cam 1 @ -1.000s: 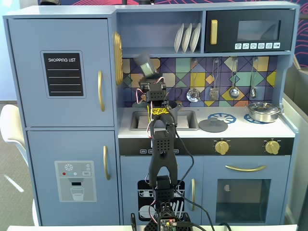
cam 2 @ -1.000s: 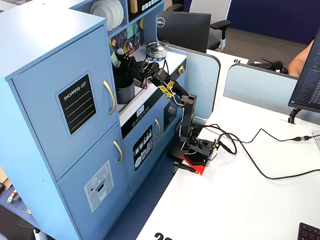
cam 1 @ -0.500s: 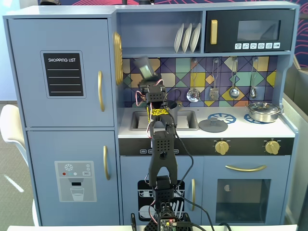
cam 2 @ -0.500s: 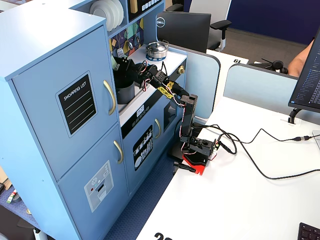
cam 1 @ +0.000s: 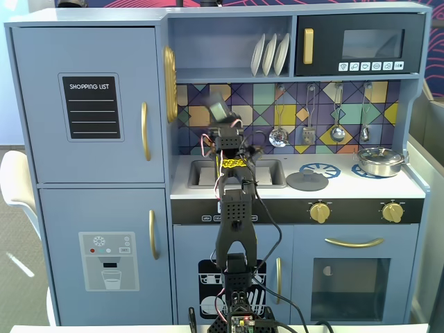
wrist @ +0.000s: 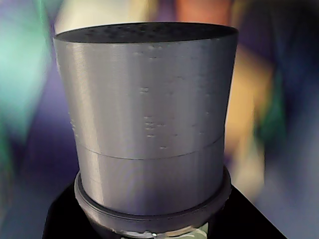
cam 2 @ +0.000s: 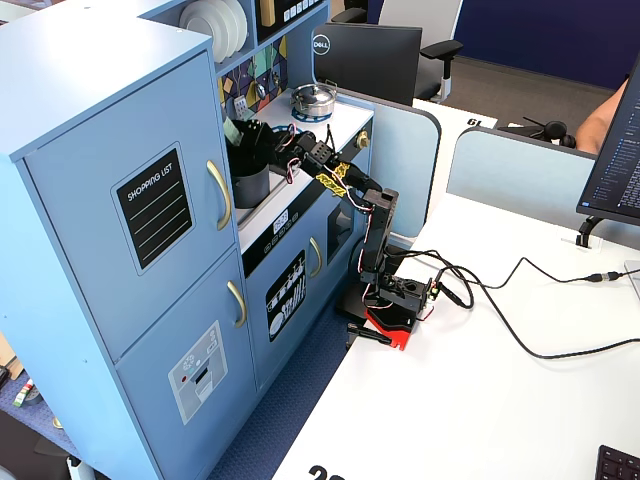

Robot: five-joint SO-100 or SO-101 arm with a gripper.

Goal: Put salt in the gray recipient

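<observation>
My gripper (cam 1: 222,127) is shut on the salt (cam 1: 218,109), a slim silvery gray shaker, and holds it tilted in front of the tiled backsplash above the sink. In the wrist view the salt (wrist: 147,124) fills the frame, its perforated dark top uppermost, with the black jaws of the gripper (wrist: 152,226) clamped round its base. The gray recipient (cam 2: 250,186) stands in the sink right below the salt (cam 2: 238,132) and the gripper (cam 2: 262,142). From the front, the arm hides most of it.
On the toy kitchen counter, a flat gray lid (cam 1: 307,181) lies right of the sink (cam 1: 201,173) and a shiny silver pan (cam 1: 379,161) sits at far right. Ladles (cam 1: 279,135) hang on the backsplash and plates (cam 1: 270,54) stand on the shelf overhead.
The wrist has turned, and the shaker has swung to the right and come lower in the front view, still held. The pot has not moved.
</observation>
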